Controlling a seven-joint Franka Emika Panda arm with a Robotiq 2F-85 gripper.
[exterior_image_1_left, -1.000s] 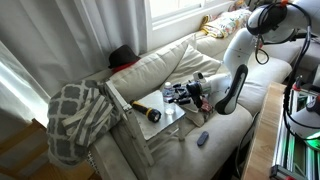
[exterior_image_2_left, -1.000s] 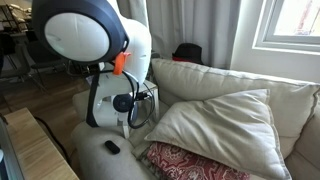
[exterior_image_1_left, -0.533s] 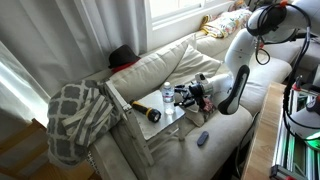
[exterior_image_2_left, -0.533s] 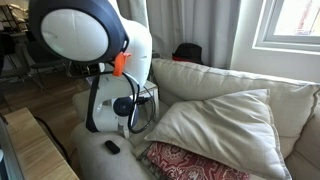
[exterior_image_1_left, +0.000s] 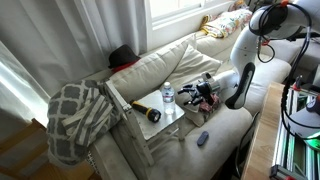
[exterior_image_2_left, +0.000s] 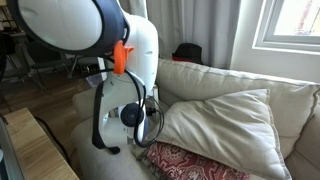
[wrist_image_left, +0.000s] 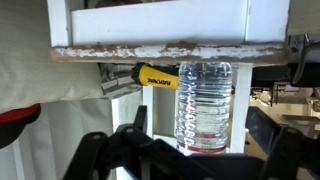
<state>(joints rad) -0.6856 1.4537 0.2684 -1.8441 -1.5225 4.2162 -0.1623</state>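
Jaws have opened, backing off the bottle (wrist_image_left: 205, 100).

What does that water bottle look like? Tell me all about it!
The bottle is small, made of clear plastic with ribbed sides, and seems to hold water. It stands upright on the white chair. A yellow-and-black flashlight lies beside it without touching. The gripper is close in front with its jaws open, not touching it. Its cap cannot be made out in the wrist view.
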